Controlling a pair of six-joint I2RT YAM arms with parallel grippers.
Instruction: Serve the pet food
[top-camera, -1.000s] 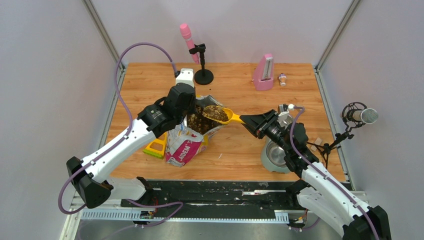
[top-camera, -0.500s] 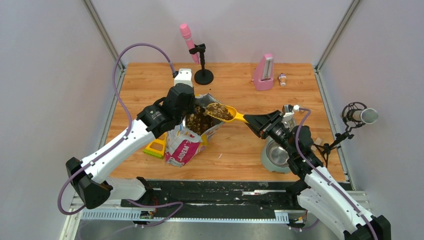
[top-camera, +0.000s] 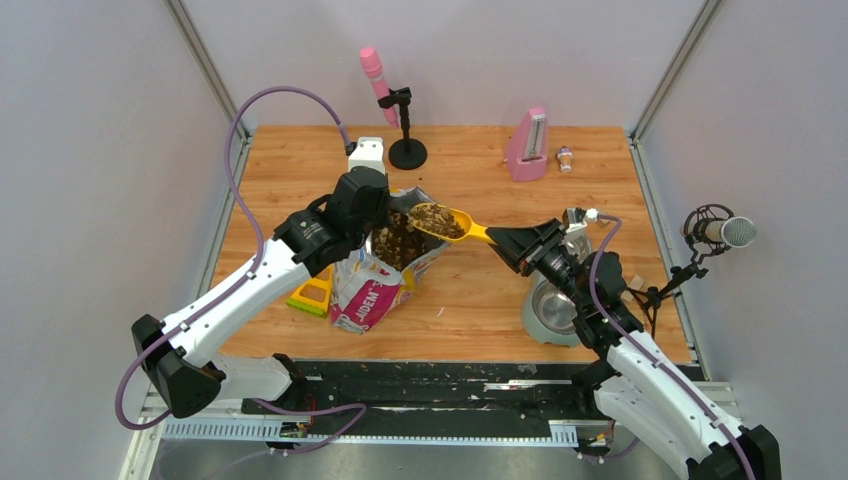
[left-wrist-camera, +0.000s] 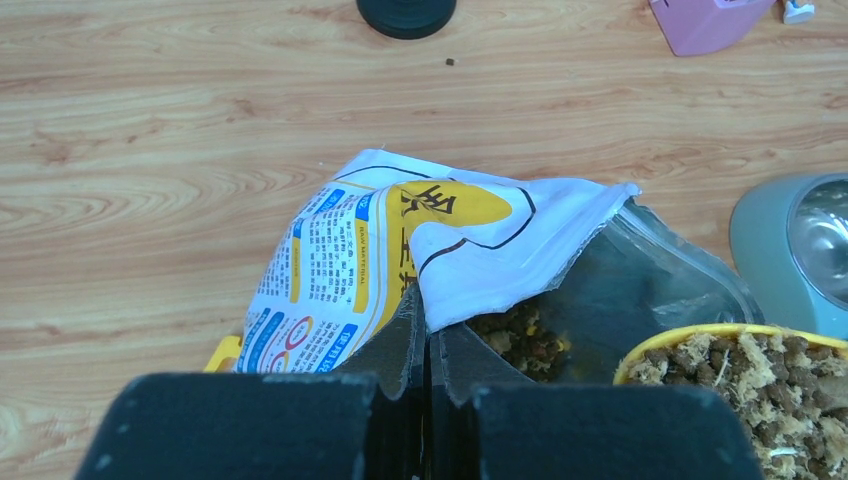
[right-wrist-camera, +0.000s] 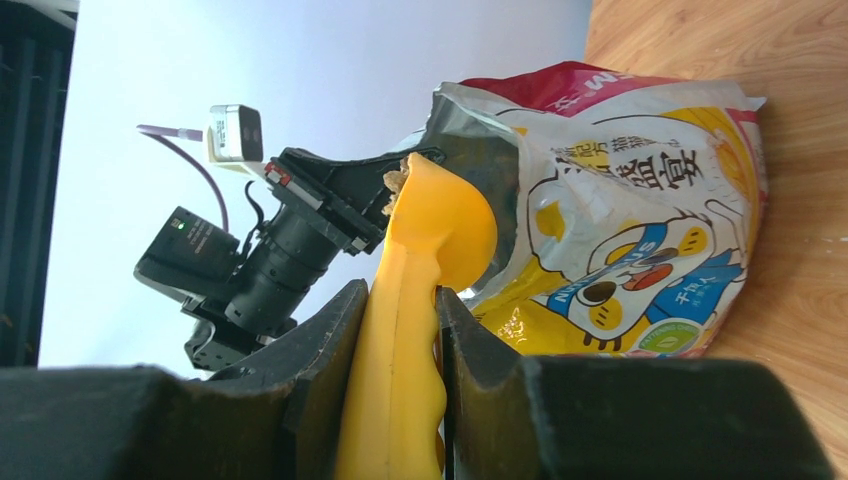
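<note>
The printed food bag (top-camera: 375, 280) stands open at the table's middle, with brown pet food (top-camera: 398, 240) inside; the bag also shows in the left wrist view (left-wrist-camera: 400, 240). My left gripper (top-camera: 372, 210) is shut on the bag's rim (left-wrist-camera: 425, 320). My right gripper (top-camera: 505, 240) is shut on the handle of a yellow scoop (top-camera: 450, 225), also in the right wrist view (right-wrist-camera: 405, 330). The scoop is heaped with pet food (top-camera: 432, 217) and held just above the bag's mouth (left-wrist-camera: 740, 370). A grey bowl (top-camera: 550, 310) with a metal inside sits at the right.
A pink microphone on a black stand (top-camera: 405, 150), a pink metronome (top-camera: 527, 145) and a small bottle (top-camera: 565, 158) stand at the back. A yellow-green block (top-camera: 312, 295) lies left of the bag. A microphone (top-camera: 720, 232) is off the right edge. Stray pellets lie near the front edge.
My right gripper still holds the heaped scoop just above the bag's mouth. The left gripper holds the bag rim as before.
</note>
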